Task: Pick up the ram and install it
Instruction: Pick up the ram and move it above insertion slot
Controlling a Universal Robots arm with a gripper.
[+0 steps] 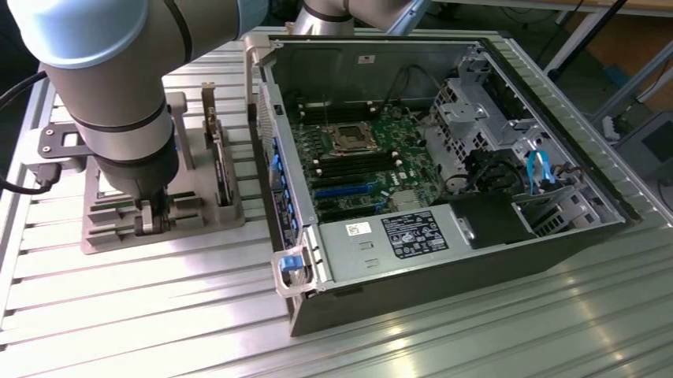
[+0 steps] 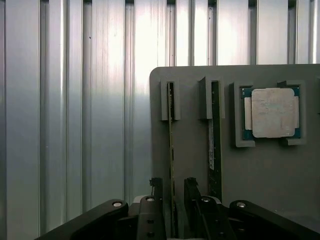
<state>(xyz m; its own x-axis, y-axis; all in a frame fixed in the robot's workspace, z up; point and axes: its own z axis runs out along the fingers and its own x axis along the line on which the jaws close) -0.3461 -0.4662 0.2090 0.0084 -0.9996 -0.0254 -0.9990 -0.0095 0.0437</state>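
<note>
The hand (image 2: 173, 186), jaws apart, straddles the ram (image 2: 171, 135) standing edgewise in the gray holder (image 2: 190, 150).

Bright glare streaks the ribbed table (image 2: 145, 40) (lit from above).

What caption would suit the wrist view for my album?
Open gripper straddling one ram in a gray holder, beside a second ram and a processor.
</note>
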